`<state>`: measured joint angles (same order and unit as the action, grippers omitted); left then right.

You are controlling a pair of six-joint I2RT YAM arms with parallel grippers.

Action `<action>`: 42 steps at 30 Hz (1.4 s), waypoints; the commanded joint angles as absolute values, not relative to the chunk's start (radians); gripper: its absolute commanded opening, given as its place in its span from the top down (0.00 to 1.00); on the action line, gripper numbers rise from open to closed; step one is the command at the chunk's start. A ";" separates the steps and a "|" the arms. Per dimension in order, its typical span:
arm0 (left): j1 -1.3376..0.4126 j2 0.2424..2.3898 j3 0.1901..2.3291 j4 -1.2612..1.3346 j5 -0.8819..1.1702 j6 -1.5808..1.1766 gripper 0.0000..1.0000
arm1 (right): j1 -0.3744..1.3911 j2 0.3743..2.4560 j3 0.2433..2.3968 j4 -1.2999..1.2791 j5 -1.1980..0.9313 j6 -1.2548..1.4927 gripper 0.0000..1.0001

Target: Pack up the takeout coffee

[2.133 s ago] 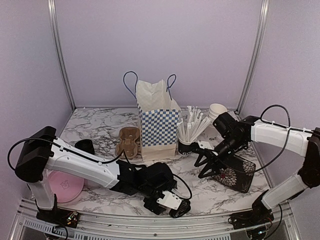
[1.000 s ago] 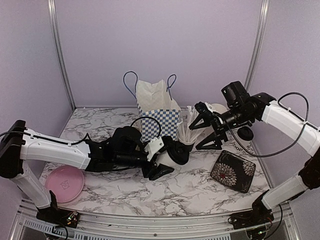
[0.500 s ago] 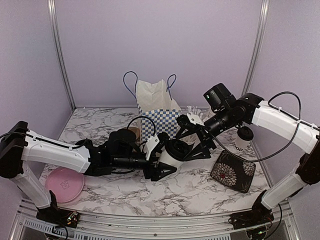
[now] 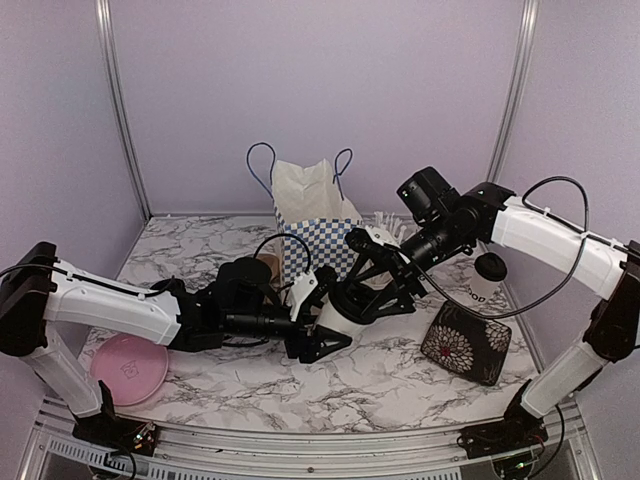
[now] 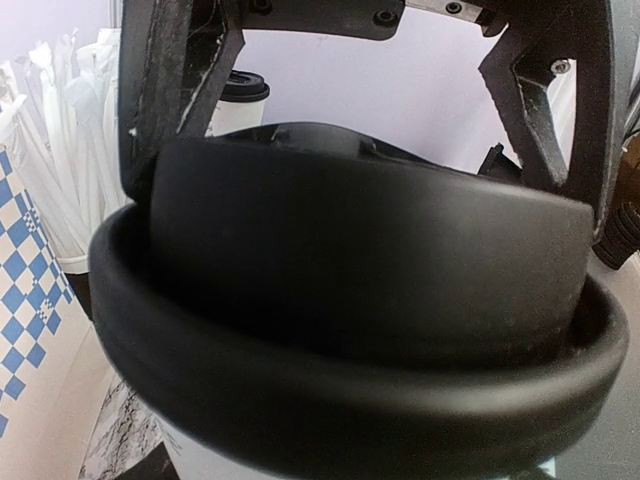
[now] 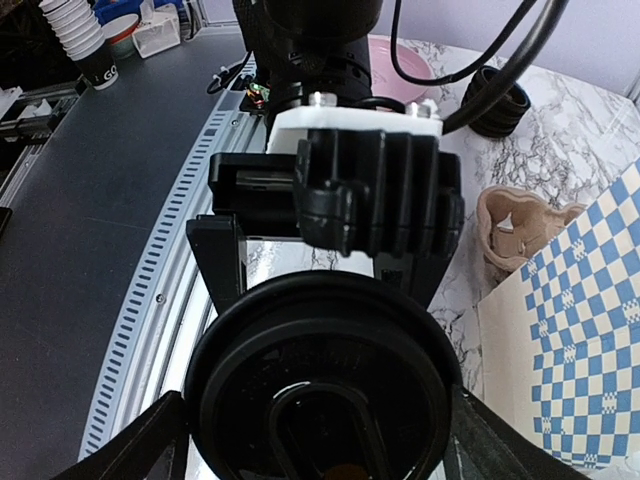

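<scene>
Marble table (image 4: 250, 385), checked paper bag (image 4: 318, 250) at the back, in front of it the left gripper (image 4: 320, 320) clamped on a tilted white cup (image 4: 338, 316) held above the table, right gripper (image 4: 372, 292) with fingers apart on both sides of its round black lid (image 6: 320, 390)

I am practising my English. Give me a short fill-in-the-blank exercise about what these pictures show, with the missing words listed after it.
1. The left end effector is shut on a tilted coffee cup whose lid is ___.
2. The right end effector is at that lid with its jaws ___.
3. The plate near the left arm's base is ___.
4. The checks on the paper bag are white and ___.

Missing words: black; open; pink; blue.
</scene>
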<state>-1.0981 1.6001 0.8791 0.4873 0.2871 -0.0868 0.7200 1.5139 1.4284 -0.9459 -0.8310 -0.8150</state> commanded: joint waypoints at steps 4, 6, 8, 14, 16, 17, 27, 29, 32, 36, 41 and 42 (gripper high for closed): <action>-1.101 1.597 0.889 0.543 0.311 -0.081 0.26 | 0.726 1.544 1.466 -0.998 -0.882 -0.825 0.19; -1.101 1.598 0.894 0.543 0.312 -0.089 0.26 | 0.726 1.545 1.459 -0.987 -0.870 -0.818 0.22; -1.101 1.602 0.899 0.544 0.312 -0.101 0.26 | 0.727 1.542 1.446 -0.953 -0.841 -0.791 0.25; -1.101 1.612 0.908 0.545 0.237 -0.160 0.15 | 0.726 1.537 1.430 -0.924 -0.797 -0.764 0.31; -1.101 1.611 0.903 0.545 0.213 -0.171 0.09 | 0.724 1.538 1.427 -0.923 -0.793 -0.757 0.32; -1.101 1.609 0.898 0.545 0.204 -0.171 0.07 | 0.720 1.539 1.427 -0.923 -0.793 -0.753 0.33; -1.101 1.484 0.805 0.435 0.129 -0.124 0.01 | 0.545 1.542 1.414 -1.051 -0.746 -0.773 0.34; -1.101 1.446 0.792 0.395 0.102 -0.105 0.01 | 0.508 1.526 1.391 -1.062 -0.706 -0.781 0.34; -1.101 1.388 0.774 0.366 0.043 -0.072 0.01 | 0.477 1.503 1.355 -1.078 -0.631 -0.789 0.34; -1.101 1.331 0.771 0.340 -0.038 -0.061 0.01 | 0.445 1.484 1.321 -1.110 -0.548 -0.789 0.34; -1.101 1.323 0.834 0.226 -0.007 -0.016 0.01 | 0.385 1.484 1.332 -1.136 -0.494 -0.784 0.34; -1.101 1.327 0.850 0.201 -0.005 -0.014 0.01 | 0.377 1.486 1.338 -1.138 -0.480 -0.782 0.34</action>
